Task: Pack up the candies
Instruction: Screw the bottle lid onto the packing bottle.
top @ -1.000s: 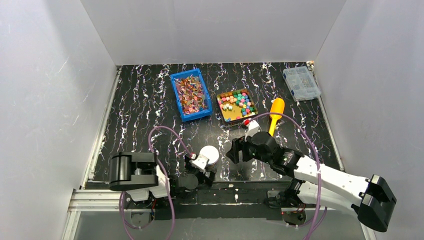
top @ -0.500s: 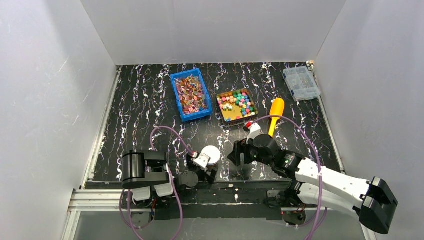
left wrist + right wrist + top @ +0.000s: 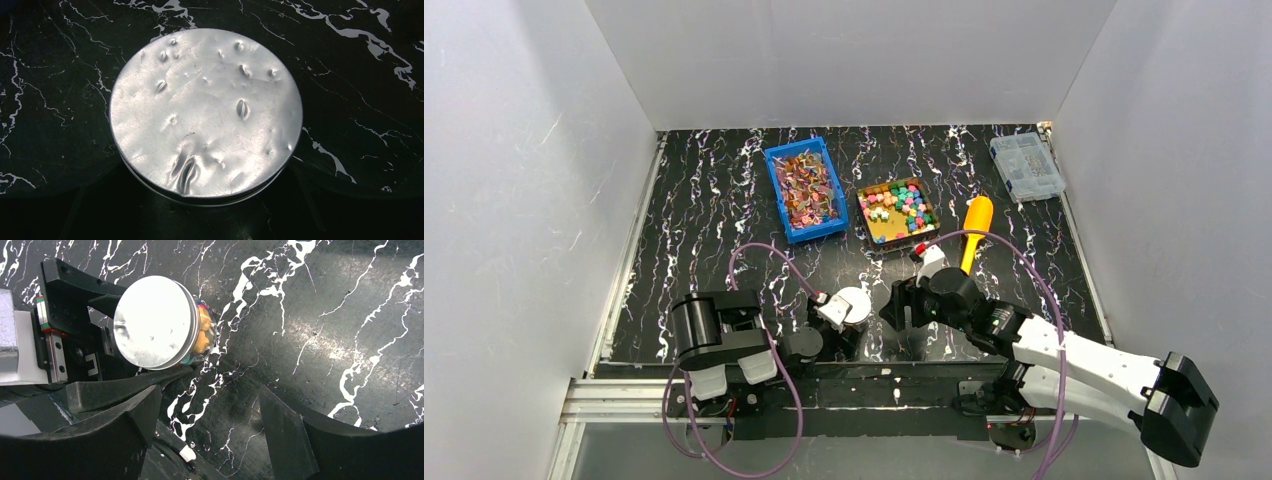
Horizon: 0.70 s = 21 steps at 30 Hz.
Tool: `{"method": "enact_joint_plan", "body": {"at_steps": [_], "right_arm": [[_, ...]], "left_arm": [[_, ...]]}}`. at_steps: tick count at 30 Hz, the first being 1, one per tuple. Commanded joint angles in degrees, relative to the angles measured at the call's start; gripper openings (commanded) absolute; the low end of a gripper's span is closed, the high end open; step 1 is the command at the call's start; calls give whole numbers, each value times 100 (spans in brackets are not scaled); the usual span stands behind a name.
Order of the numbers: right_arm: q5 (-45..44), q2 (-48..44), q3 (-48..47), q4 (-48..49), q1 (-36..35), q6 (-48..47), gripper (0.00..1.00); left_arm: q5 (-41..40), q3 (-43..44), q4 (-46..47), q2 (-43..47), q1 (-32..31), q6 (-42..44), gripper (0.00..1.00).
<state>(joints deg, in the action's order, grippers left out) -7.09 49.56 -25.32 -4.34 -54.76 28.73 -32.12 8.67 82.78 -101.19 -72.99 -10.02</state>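
1. Left pincer (image 3: 849, 312) lies low at the near edge of the desk (image 3: 694, 230), with its black fingers (image 3: 125, 387) on either side of a small jar (image 3: 155, 322). They press it.
2. Right pincer (image 3: 210, 415) hangs just beside the jar, jaws wide and holding nothing (only bare desk shows between them).
3. The lid (image 3: 205, 115) is a round disc of dull silver metal, pocked with small dents and one deeper crease near its edge.
4. Under the lid, yellow and orange candies (image 3: 204, 332) show through the clear wall, packed close.
5. Loose candies (image 3: 906, 205), chunky stars in pink, green, blue and white, lie in a shallow square tray (image 3: 887, 233) with a gold floor, farther back.
6. Left of the tray, a blue plastic bin (image 3: 777, 197) holds shiny foil-wrapped sweets (image 3: 807, 188).
7. Right of the tray lies an orange-handled tool (image 3: 975, 222), and a clear plastic box (image 3: 1026, 167) sits in the far corner.
8. The desk top is glossy black with white marble veins.
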Motion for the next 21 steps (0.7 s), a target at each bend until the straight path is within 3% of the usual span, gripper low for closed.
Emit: {"method": "enact_joint_plan", "body": {"at_steps": [1,5,8,21], "right_arm": [[63,88,-165,304,27,-42,79],[217,281,-280,381,90,-84,74],[353,507,-359,683,189,-130,72],[1173,1495,-853,1115,756,-304,52]], "left_arm": [[723,61,-121,-117,108,151,64],[1600,116,-131,-130,343,265,54],[1956,188,-139,-224,449,321,53],[2133,285,-166,-290,461,444,53]]}}
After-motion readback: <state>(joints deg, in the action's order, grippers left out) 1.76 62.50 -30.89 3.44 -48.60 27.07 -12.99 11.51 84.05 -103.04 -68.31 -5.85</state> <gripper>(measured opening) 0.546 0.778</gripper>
